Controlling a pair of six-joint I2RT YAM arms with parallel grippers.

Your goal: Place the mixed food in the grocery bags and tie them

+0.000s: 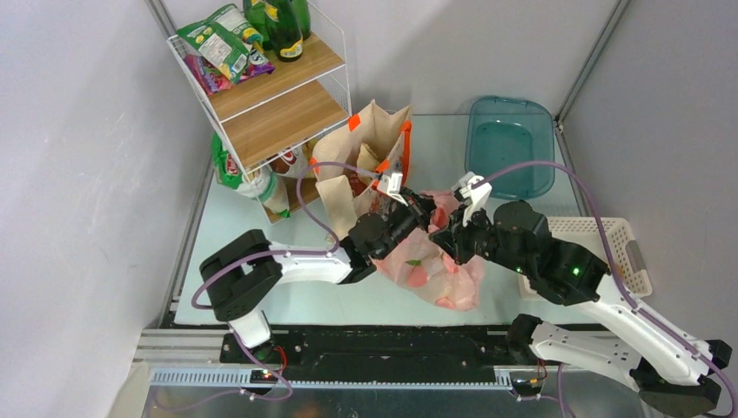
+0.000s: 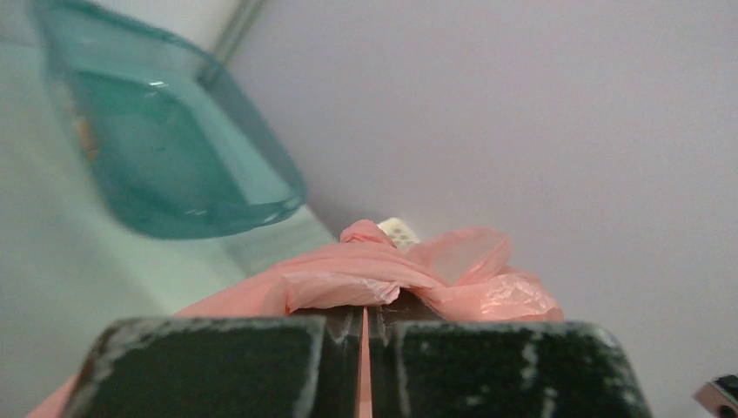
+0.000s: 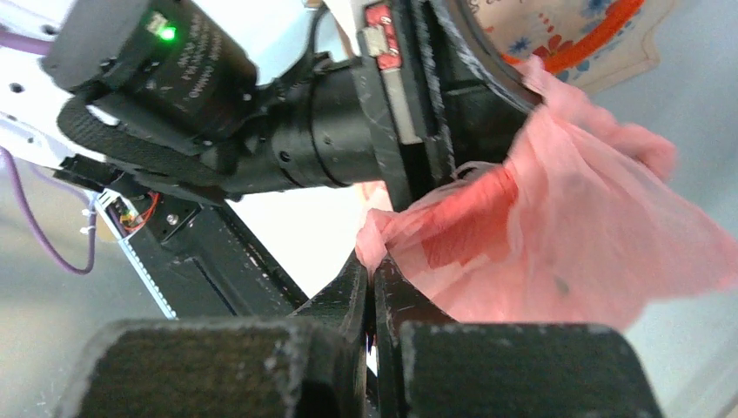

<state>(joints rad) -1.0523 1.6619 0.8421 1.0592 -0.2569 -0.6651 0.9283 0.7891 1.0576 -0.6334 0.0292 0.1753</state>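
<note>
plastic bag (image 1: pixel 452 274): we see a see-through pink, with red-orange and paler patches showing through.
tote (image 1: pixel 376 131): we make out beige cloth, orange handles and small blue flowers in the print.
tray (image 1: pixel 509 139): clear teal.
basket (image 1: pixel 613 239): white lattice.
shelf (image 1: pixel 278 104): light wood boards in a white wire frame.
bottles (image 1: pixel 283 30): dark green, with yellow labels.
left claw (image 2: pixel 362 322): black, scuffed whitish.
right claw (image 3: pixel 372 287): black.
arms (image 1: pixel 305 261): we note black joints and white links.
cables (image 1: pixel 301 187): purple.
counter (image 1: pixel 252 252): pale mint.
</note>
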